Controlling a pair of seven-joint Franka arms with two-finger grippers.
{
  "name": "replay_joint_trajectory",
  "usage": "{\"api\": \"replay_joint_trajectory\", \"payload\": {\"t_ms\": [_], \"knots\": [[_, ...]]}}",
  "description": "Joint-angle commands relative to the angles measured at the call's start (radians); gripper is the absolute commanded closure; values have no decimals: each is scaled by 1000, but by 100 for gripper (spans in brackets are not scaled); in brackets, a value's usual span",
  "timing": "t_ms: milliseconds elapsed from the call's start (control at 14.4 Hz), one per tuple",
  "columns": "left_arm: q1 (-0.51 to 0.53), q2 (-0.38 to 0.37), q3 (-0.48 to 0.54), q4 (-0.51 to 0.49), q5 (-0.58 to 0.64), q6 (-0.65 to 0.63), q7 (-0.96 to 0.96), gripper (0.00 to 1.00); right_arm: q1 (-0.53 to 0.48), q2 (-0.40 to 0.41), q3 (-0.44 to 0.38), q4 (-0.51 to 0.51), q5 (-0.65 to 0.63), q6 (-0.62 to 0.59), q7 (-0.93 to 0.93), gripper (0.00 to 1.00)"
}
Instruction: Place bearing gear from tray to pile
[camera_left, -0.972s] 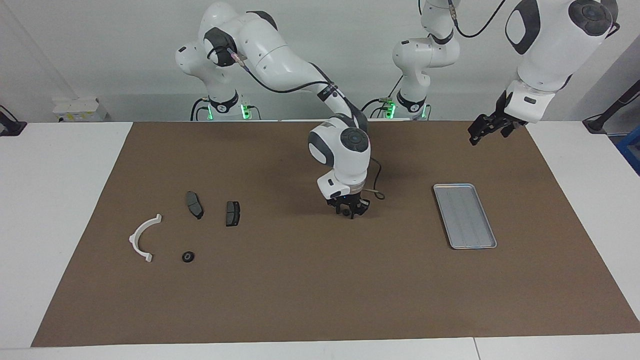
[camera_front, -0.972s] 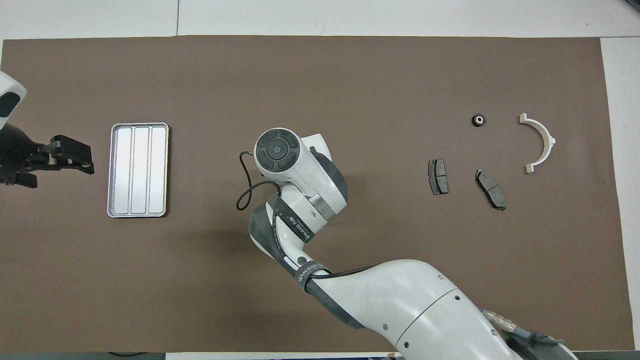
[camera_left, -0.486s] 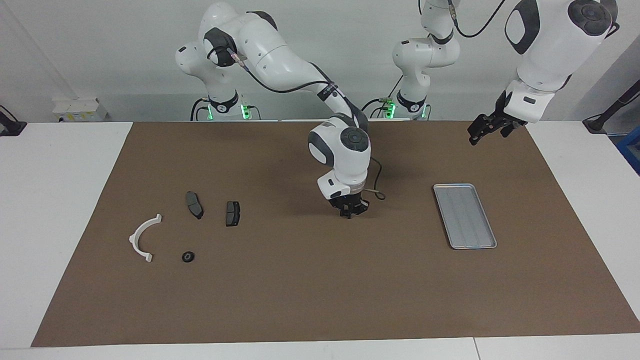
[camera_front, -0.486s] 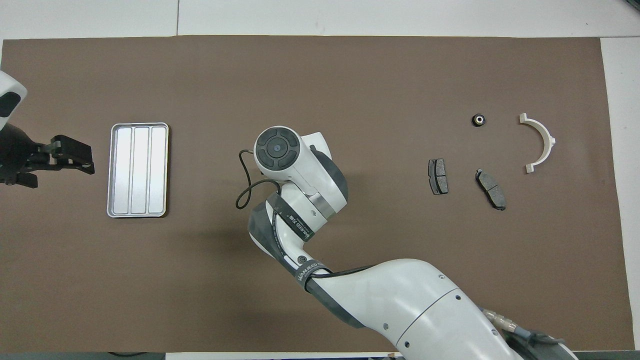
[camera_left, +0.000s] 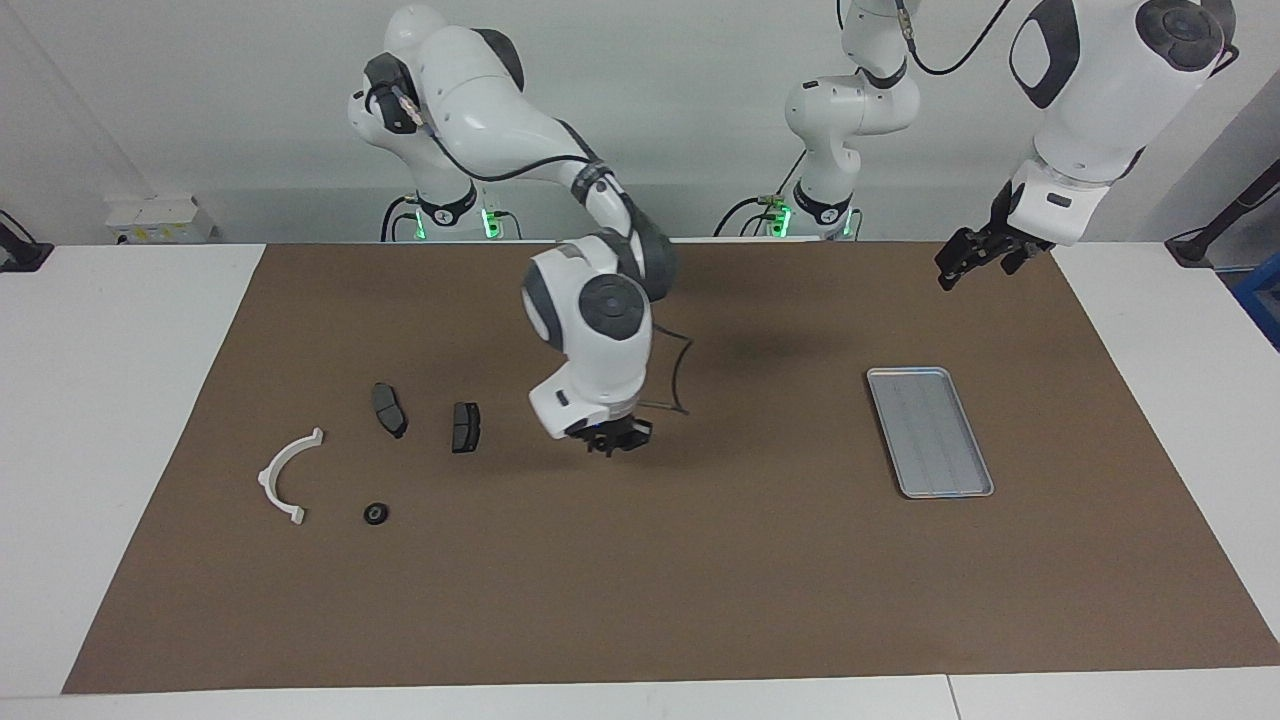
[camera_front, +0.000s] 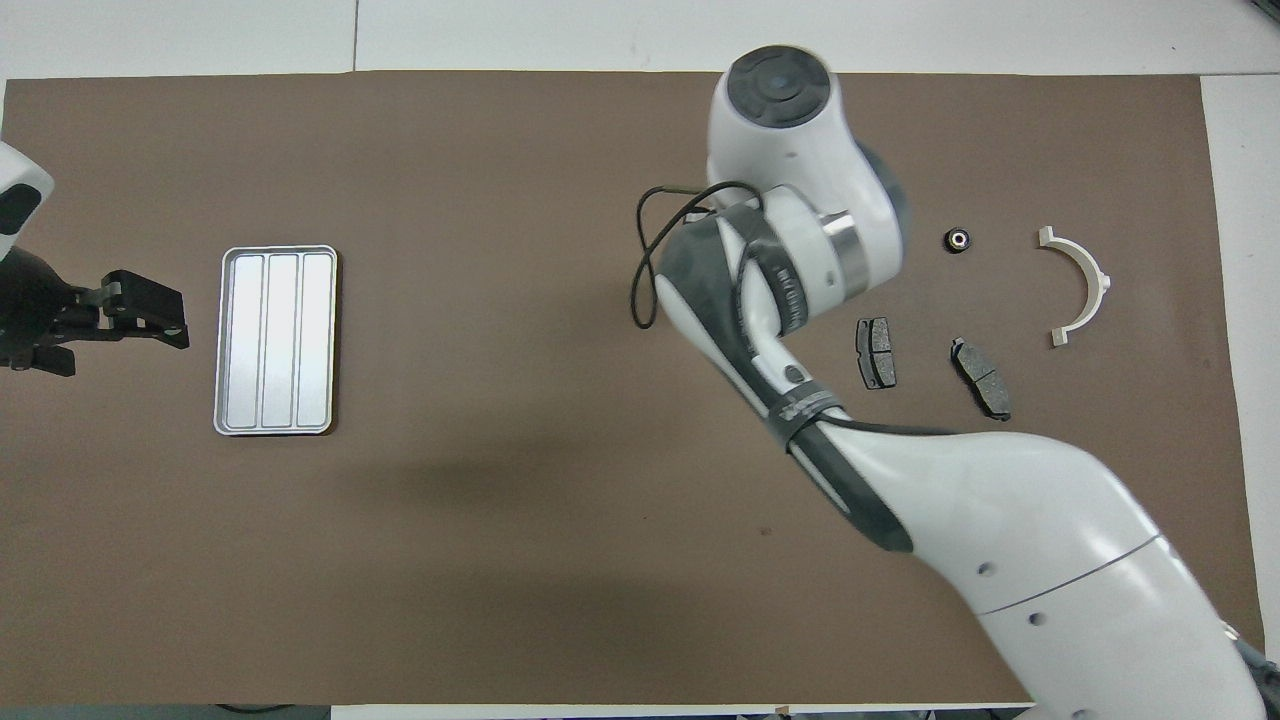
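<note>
Facing view: seems barely begun. Shows tray (camera_left: 930, 430) at centre right bare, and bearing gear (camera_left: 376, 513) at lower left on the mat, beside white bracket (camera_left: 288, 475) and below brake pads (camera_left: 390, 410). Puts right gripper (camera_left: 607, 440) mid-frame, well apart from the gear, grip unreadable. Leaves left gripper (camera_left: 972, 270) waiting at upper right, fingers spread, holding nothing.

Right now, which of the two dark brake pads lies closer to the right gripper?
The brake pad nearer the tray's end; the right gripper hangs beside it, the other pad sits nearer the white bracket.
</note>
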Motion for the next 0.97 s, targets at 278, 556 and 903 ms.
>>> {"api": "replay_joint_trajectory", "payload": {"t_ms": [278, 556, 903], "knots": [[8, -21, -5, -12, -10, -11, 5, 0, -212, -43, 21, -251, -14, 273, -422, 100], [8, -21, -5, -12, -10, -11, 5, 0, -248, -31, 21, -353, -14, 456, -499, 100], [8, -21, -5, -12, -10, -12, 5, 0, -248, -32, 21, -362, -12, 458, -494, 4]]}}
